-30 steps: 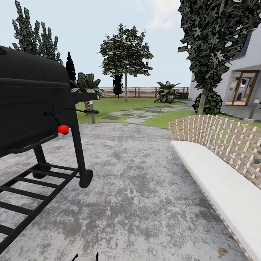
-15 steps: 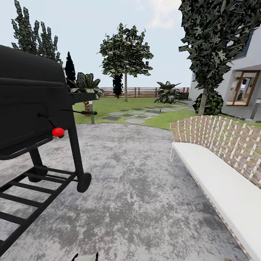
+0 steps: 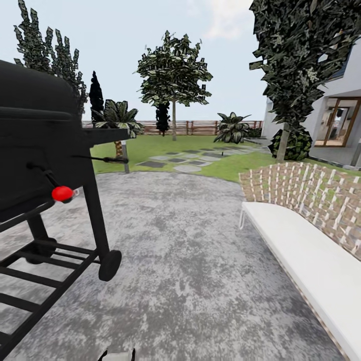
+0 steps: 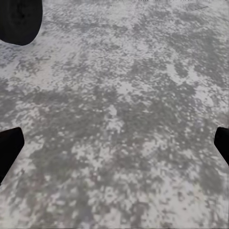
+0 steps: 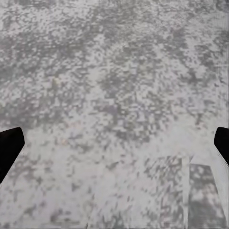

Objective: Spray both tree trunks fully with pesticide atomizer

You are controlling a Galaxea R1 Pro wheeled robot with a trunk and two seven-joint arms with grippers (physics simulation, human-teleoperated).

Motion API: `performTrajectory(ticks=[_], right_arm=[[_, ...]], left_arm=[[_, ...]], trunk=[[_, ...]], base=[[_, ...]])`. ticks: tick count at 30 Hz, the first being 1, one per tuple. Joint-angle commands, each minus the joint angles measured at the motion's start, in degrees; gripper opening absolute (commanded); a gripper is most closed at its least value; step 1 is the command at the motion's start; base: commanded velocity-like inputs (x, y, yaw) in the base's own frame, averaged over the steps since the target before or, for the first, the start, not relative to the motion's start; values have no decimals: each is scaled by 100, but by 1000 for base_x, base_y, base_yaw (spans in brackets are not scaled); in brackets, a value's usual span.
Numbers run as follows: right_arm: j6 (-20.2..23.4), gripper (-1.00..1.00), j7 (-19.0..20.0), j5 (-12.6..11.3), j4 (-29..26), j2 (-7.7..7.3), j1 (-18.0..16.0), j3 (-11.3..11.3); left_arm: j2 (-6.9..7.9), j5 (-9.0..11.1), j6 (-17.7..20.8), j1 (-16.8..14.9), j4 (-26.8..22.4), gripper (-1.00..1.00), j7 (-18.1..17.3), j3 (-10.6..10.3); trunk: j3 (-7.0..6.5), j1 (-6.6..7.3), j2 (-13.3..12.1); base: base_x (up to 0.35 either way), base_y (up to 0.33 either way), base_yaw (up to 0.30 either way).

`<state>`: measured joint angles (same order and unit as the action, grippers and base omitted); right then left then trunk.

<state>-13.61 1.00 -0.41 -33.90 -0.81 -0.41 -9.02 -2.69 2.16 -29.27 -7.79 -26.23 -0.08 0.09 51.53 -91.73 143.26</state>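
I stand on grey stone paving [image 3: 185, 260] with the garden lawn [image 3: 150, 145] ahead. One tree rises at the lawn's far side, its thin-looking trunk [image 3: 174, 123] in front of the brown slat fence [image 3: 200, 128]. A second tree stands to the right near the white house [image 3: 341, 100], its trunk [image 3: 282, 143] in front of a bush. The pesticide atomizer is out of view. My left gripper [image 4: 114, 148] is open over bare paving, with dark fingertips [image 4: 9, 152] at the picture's edges. Open as well, my right gripper [image 5: 114, 145] has nothing between its fingertips [image 5: 10, 148].
A black wheeled grill [image 3: 45, 165] with a red knob [image 3: 62, 193] stands close on the left. A white bench with a woven back [image 3: 301, 240] runs along the right. Stepping stones [image 3: 175, 160] cross the grass. A palm [image 3: 118, 120] and dark conifers [image 3: 45, 55] stand beyond the grill.
The whole head view has shifted: the camera has advanced, so the grill slides left and the bench right and lower in the picture. Nothing was taken hold of.
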Motion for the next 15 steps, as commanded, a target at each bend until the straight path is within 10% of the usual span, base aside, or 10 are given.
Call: performTrajectory(ticks=[1, 15], right_arm=[[-19, 100, 12, -7, 8, 1, -3, -10], [-19, 100, 14, -17, 69, 2, -3, -12]], left_arm=[[1, 21, -17, -3, 4, 100, -1, 0], [6, 21, -17, -3, 4, 100, -1, 0]], trunk=[[6, -2, 2], [6, -2, 2]], base=[[329, 0, 0], [329, 0, 0]])
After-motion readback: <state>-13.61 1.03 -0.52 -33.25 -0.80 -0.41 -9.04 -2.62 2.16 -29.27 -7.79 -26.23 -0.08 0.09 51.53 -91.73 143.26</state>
